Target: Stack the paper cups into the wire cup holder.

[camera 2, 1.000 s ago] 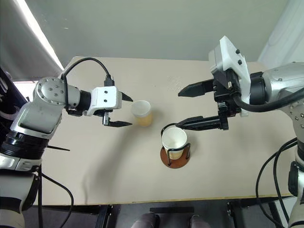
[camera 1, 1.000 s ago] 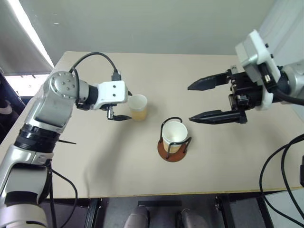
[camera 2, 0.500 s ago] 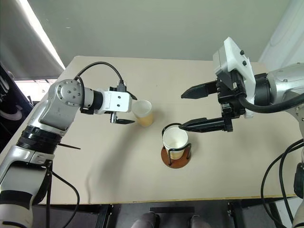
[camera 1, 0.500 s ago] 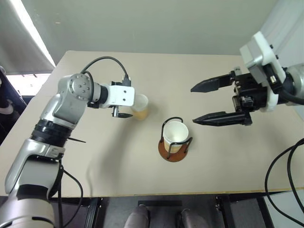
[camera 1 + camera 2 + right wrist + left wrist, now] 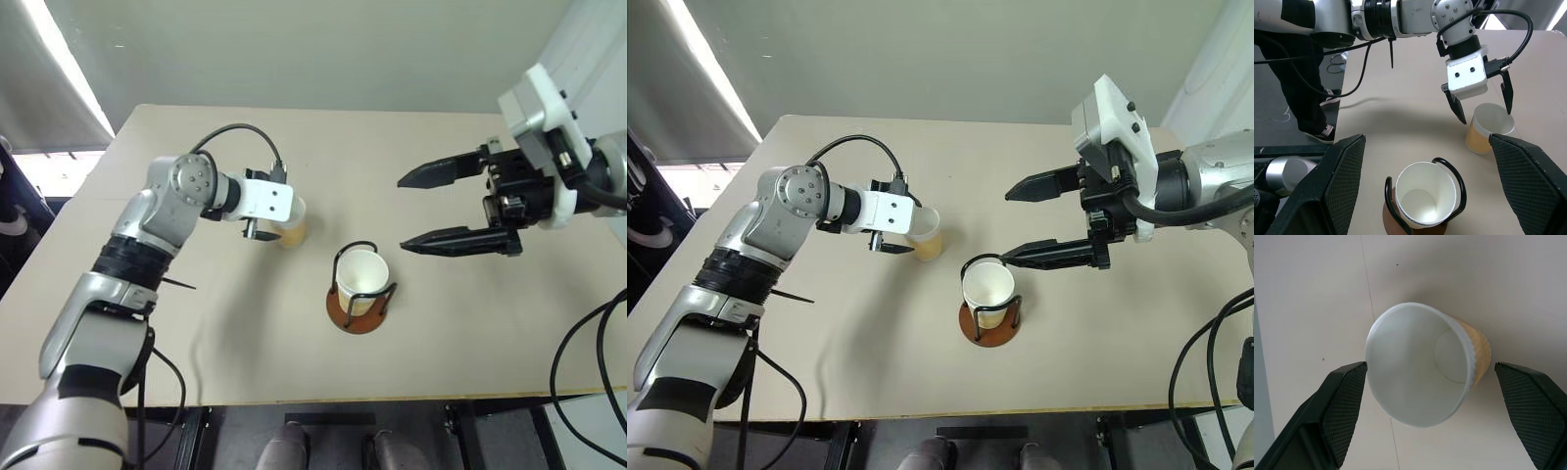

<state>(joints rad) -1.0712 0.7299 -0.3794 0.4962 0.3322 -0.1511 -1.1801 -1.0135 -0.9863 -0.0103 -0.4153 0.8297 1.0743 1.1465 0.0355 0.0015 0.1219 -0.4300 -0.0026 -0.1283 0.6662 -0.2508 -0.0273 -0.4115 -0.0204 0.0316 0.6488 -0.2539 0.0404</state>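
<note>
From the head views, my left gripper (image 5: 271, 221) has moved in around the loose paper cup (image 5: 290, 223), just up-left of the wire cup holder (image 5: 989, 311), left wrist view, fingers (image 5: 1337, 401) wide, straddling, not squeezing, right wrist view, right gripper (image 5: 1043, 220) unmoved, spread wide, empty, above the holder's nested cup (image 5: 1426, 200).

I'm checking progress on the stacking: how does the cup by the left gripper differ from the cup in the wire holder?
The loose cup stands bare on the table; the nested cup sits inside the wire cup holder. The left gripper, open, straddles the loose cup; the open right gripper hangs apart from the nested one. Both stand upright and empty.
</note>
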